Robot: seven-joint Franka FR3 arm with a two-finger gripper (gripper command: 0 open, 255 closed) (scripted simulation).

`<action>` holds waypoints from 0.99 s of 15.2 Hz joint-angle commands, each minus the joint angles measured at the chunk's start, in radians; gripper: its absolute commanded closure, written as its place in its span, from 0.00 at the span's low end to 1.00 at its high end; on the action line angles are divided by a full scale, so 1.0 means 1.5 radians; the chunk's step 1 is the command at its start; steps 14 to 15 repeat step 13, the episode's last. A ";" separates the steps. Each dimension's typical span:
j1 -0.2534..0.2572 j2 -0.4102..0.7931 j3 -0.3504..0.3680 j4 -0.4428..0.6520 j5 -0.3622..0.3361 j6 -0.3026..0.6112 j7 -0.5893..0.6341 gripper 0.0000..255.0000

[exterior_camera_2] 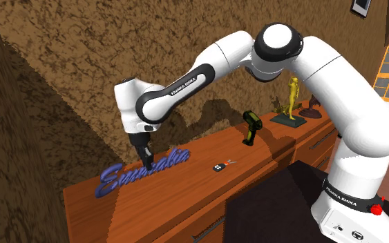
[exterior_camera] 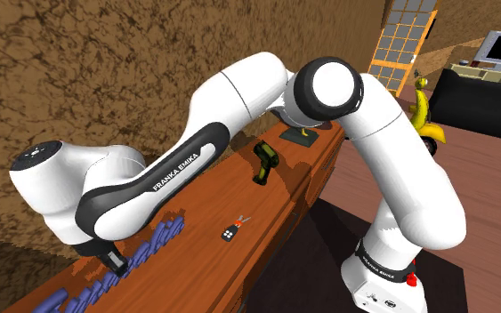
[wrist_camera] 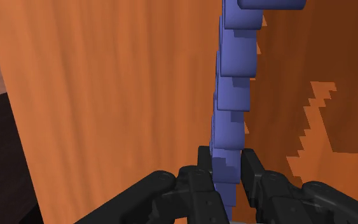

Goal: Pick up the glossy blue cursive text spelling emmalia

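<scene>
The glossy blue cursive text (exterior_camera_2: 117, 178) stands upright on the wooden sideboard (exterior_camera_2: 269, 162), near the brown wall at the second exterior view's left. My black gripper (exterior_camera_2: 144, 160) comes down on the middle of the word from above. Seen from the wrist, the two fingers clasp the thin blue strip (wrist_camera: 234, 95) between them, with the gripper (wrist_camera: 226, 168) shut on it. From the shoulder camera the text (exterior_camera: 155, 242) runs toward the lower left, and the gripper (exterior_camera: 115, 262) sits on it, partly behind the forearm.
A small black key fob (exterior_camera_2: 219, 166) lies on the sideboard beside the text. Farther along stand a black handheld scanner (exterior_camera_2: 251, 128) and a yellow figurine (exterior_camera_2: 293, 100) on a dark base. The rough brown wall (exterior_camera_2: 68, 90) runs close behind. A yellow scooter (exterior_camera: 426, 116) stands beyond the sideboard's end.
</scene>
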 commanded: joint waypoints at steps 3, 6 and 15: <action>-0.006 -0.020 0.011 0.002 0.012 -0.020 -0.006 1.00; -0.010 -0.034 0.019 0.006 0.022 -0.036 -0.011 1.00; -0.015 -0.056 0.032 0.017 0.037 -0.066 -0.021 1.00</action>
